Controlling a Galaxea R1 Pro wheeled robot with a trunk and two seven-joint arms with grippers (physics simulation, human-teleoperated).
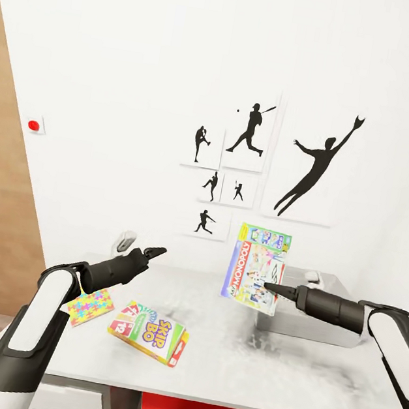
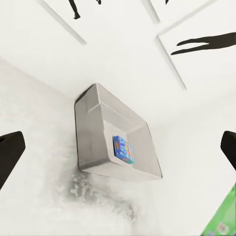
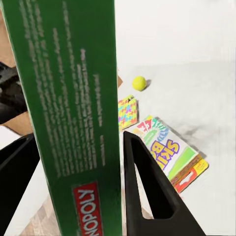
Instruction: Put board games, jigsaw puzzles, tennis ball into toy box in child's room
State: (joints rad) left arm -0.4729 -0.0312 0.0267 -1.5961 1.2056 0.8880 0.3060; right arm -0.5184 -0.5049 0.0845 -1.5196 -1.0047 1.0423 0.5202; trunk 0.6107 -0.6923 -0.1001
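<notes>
Head view: two board games point(image 1: 255, 269), two puzzles point(image 1: 89, 306).

Green-edged Monopoly box point(image 1: 254, 277) held upright, seemingly beside grey toy box point(image 1: 319, 315).

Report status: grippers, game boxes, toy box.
Right gripper shut on Monopoly box, held upright beside toy box. Left gripper open, empty. Blue game already in the box. Skip-Bo box on table. Path clear.
</notes>
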